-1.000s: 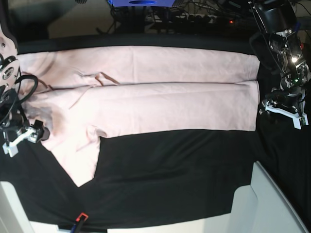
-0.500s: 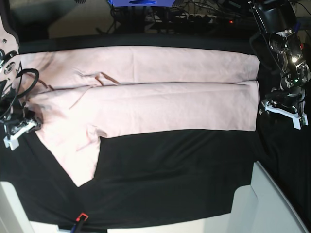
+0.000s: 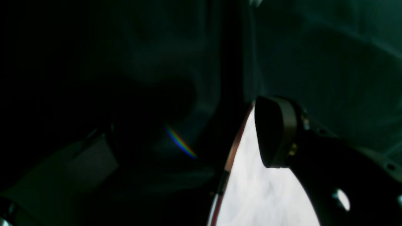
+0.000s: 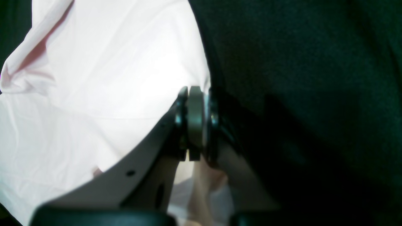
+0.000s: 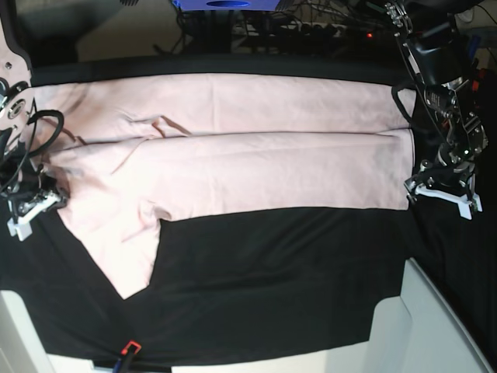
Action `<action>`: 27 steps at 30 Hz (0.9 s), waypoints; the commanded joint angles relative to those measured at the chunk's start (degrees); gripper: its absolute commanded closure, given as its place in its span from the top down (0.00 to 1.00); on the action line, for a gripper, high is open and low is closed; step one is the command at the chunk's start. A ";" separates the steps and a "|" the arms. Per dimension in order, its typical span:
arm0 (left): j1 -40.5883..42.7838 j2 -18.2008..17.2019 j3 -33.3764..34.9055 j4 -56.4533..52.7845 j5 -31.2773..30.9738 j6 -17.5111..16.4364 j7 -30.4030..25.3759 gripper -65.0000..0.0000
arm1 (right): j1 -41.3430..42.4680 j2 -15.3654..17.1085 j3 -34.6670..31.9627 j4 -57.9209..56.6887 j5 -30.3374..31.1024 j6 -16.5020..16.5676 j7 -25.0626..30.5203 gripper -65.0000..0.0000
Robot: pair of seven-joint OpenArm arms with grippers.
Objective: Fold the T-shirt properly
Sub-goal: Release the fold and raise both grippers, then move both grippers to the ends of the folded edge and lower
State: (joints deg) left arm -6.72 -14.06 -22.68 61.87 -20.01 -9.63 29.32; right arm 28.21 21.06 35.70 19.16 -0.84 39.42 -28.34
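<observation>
Right now I see the black table cloth (image 5: 272,287) under both grippers, with the T-shirt (image 5: 233,163) spread between them, plain side up. My right gripper (image 4: 194,91) is clamped tight on the shirt's edge, cloth bunched just behind its tips. My left gripper (image 5: 439,189) sits wide apart, holding nothing, the hem beside one finger (image 3: 274,131).

The right gripper (image 5: 29,208) now sits clamped at the left edge of the pale pink cotton T-shirt (image 5: 233,163), at about the same height as a second ago. The left gripper (image 5: 439,190) is nearer the shirt's right hem, spread wider.
</observation>
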 commanded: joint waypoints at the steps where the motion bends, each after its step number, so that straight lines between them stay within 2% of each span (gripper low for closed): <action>1: -1.59 -0.92 -0.05 0.24 -0.52 -0.17 -1.15 0.82 | 1.46 1.05 -0.05 0.49 0.53 0.58 0.69 0.00; 9: -4.75 -0.84 0.48 -4.50 -0.08 -0.26 -1.41 0.82 | 1.46 0.44 -0.05 0.75 0.53 0.58 0.69 0.00; 12: -5.37 -1.01 6.19 -4.59 -0.08 -0.26 -1.41 0.82 | 1.46 0.00 -0.05 0.93 0.53 0.58 0.60 0.00; 15: -5.54 -0.92 8.48 -5.65 -0.25 -0.09 -1.50 0.82 | 1.46 -0.36 -0.05 0.93 0.53 0.58 0.60 0.00; 21: -9.24 0.04 8.48 -14.53 -0.17 0.00 -1.67 0.81 | 1.46 -0.09 -0.05 1.02 0.53 0.58 0.60 0.00; 25: -9.76 0.22 8.74 -14.88 -0.17 0.00 -1.67 0.81 | 1.46 0.08 -0.14 1.02 0.53 0.58 0.60 0.00; 27: -10.11 0.22 8.74 -14.88 -0.17 0.00 -1.67 0.76 | 1.46 0.08 -0.14 1.02 0.53 0.58 0.60 0.00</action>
State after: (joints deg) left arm -15.55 -13.32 -13.93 46.37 -19.77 -9.41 27.83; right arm 28.21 20.08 35.70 19.31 -0.80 39.53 -28.34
